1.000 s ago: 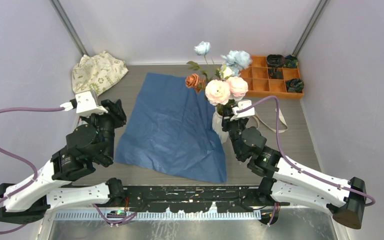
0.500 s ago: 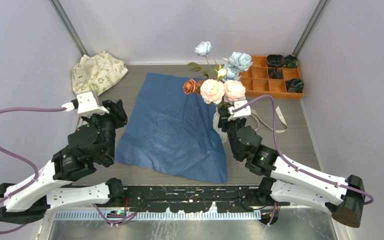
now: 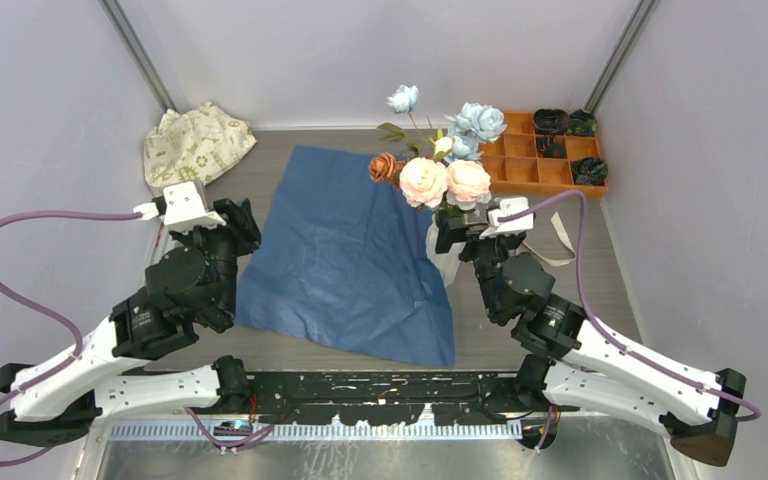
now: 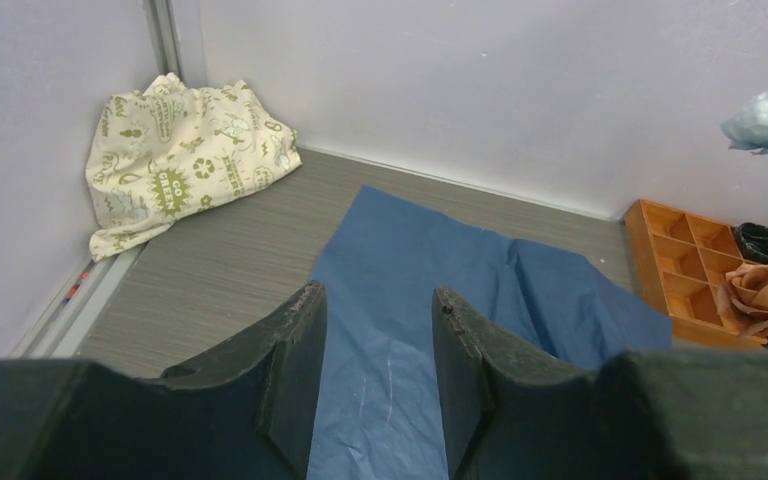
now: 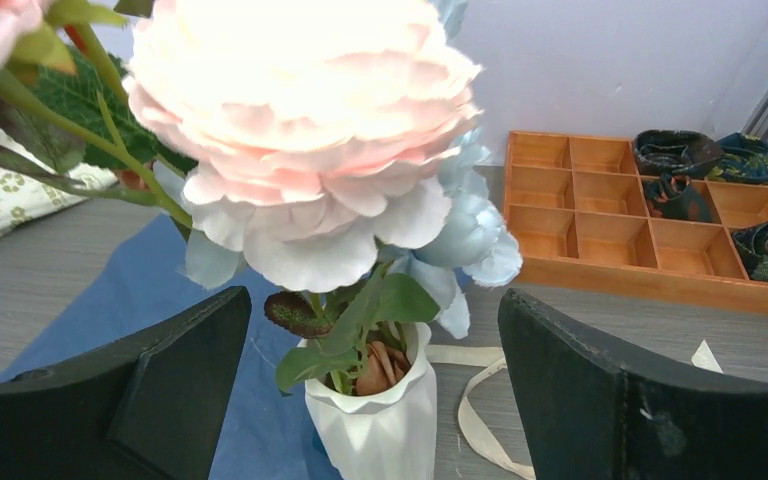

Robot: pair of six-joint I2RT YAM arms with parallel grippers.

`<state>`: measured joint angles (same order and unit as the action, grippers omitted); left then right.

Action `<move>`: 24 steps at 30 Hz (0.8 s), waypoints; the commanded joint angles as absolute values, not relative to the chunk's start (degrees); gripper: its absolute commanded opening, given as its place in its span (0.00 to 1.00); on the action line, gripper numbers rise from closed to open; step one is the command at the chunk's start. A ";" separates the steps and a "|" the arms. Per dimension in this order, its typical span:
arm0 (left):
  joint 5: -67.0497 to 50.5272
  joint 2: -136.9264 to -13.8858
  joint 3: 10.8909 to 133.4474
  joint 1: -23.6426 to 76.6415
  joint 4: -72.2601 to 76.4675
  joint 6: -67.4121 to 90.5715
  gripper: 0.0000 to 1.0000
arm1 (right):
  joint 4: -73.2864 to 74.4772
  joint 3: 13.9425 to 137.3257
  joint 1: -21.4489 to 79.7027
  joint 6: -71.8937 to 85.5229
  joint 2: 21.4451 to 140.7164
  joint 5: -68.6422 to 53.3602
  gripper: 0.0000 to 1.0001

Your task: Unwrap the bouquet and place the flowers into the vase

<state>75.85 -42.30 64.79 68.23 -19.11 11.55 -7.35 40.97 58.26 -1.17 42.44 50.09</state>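
Only writing you can read: "GO GREEN" in green on the cream cloth [image 4: 175, 165], bunched in the far left corner. There are recycling-type symbols around it, and the rest of the print is too small to make out. No labels on anything else.

The flowers [image 5: 305, 150] stand in the white ridged vase [image 5: 380, 425], stems down inside the rim. From the top view the vase is right of centre on the counter [image 3: 260, 165], touching or overlapping the right edge of the blue paper [image 3: 345, 255]. The paper lies opened out flat.

Your right fingers [image 5: 185, 375] are spread as wide as they go and grip nothing. In the right wrist view the vase sits between them, near the middle, with clear gaps on both sides. The big pink-white bloom hangs above and in front of them.

Your left fingers [image 4: 295, 370] are about half open, also w/ nothing held. They're over the left part of the paper, well apart from the vase. Through the gap you see only blue paper.

The beige ribbon [image 5: 465, 400] lies loose on the counter just right of the vase. The orange tray [image 3: 520, 160] w/ its dark items [image 3: 550, 121] sits far right, behind the flowers.
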 commanded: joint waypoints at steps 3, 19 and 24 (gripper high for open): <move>76.81 -42.96 65.57 68.26 -17.46 12.39 0.45 | -5.56 44.29 58.26 1.50 38.61 50.47 1.00; 77.06 -44.29 66.48 68.21 -17.90 12.65 0.47 | 2.37 52.32 58.25 6.50 35.08 71.71 0.99; 77.28 -43.15 66.19 68.22 -18.15 12.70 0.48 | 2.89 51.76 58.21 6.57 31.26 77.51 0.99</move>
<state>75.88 -44.75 65.12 68.23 -19.55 11.57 3.18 50.57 58.26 5.34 33.85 69.95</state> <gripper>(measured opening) 0.475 0.995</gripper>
